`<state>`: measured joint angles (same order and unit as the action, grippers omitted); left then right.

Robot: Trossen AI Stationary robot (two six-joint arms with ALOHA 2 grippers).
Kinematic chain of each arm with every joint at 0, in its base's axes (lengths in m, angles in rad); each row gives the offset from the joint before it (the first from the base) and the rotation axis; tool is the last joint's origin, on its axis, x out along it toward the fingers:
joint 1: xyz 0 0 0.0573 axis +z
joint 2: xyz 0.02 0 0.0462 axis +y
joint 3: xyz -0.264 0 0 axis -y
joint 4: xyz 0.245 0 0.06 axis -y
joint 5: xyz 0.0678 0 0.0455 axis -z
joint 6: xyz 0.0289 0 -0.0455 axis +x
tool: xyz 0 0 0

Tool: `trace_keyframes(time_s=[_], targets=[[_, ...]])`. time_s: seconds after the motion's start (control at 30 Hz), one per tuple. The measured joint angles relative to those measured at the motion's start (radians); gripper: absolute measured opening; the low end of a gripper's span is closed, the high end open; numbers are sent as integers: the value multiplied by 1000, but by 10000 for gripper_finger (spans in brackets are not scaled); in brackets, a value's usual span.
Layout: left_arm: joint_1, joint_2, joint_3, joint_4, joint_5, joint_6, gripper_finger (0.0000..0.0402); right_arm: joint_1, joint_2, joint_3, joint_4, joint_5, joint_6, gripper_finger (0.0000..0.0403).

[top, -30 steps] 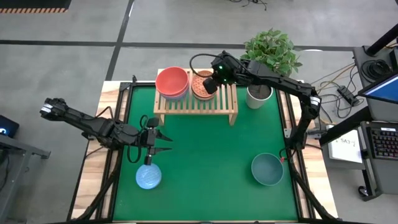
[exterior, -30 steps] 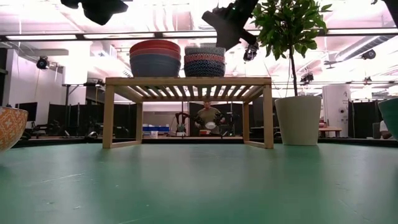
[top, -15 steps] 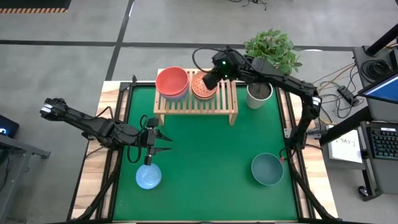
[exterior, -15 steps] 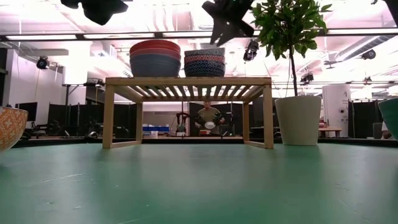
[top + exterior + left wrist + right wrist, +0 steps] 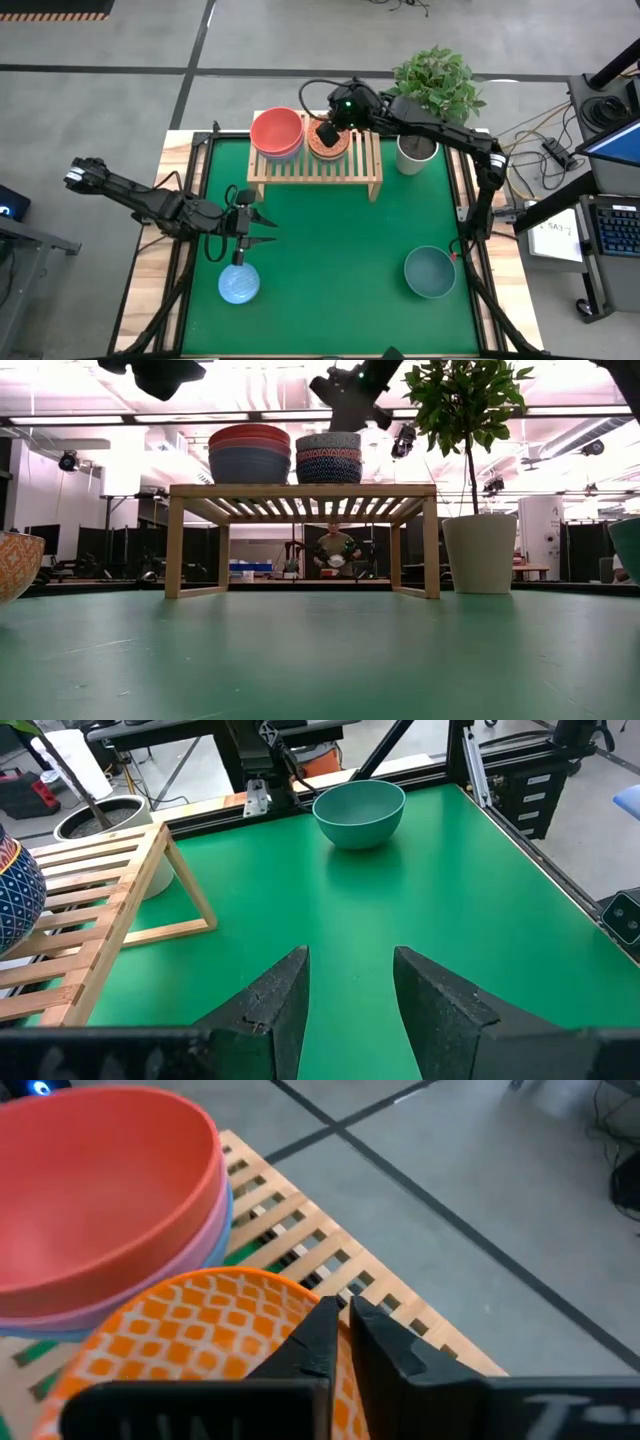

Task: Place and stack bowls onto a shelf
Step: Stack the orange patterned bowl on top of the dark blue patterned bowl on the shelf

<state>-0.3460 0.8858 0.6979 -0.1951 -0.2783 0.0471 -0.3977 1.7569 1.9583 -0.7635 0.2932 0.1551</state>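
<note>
Pinching orange bowl rim: right gripper | no legible writing

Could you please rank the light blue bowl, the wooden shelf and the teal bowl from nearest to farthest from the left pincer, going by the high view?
1. Light blue bowl, right beside the left pincer, on the mat's left.
2. Wooden shelf, along the far edge.
3. Teal bowl, across the mat on the right.

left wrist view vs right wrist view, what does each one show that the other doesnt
Only the left wrist view shows the large dark teal bowl on the green mat, the white plant pot and the open left gripper. Only the right wrist view shows the red bowl and the right gripper at the orange patterned bowl. Both show the slatted light-wood shelf.
</note>
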Motion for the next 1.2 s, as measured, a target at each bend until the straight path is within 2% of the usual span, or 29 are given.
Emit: trace_keyframes(time_s=[0.2,0.5,0.97,1.2], targets=[[0,0,0,-1,0,0,130,-2,32,-1,4,-4,-12,9],[0,0,0,-1,0,4,130,1,15,-1,20,-4,-23,9],[0,0,0,-1,0,4,130,140,-5,-40,15,-13,-70,9],[0,0,0,-1,0,4,130,148,-4,-101,28,-1,-53,9]])
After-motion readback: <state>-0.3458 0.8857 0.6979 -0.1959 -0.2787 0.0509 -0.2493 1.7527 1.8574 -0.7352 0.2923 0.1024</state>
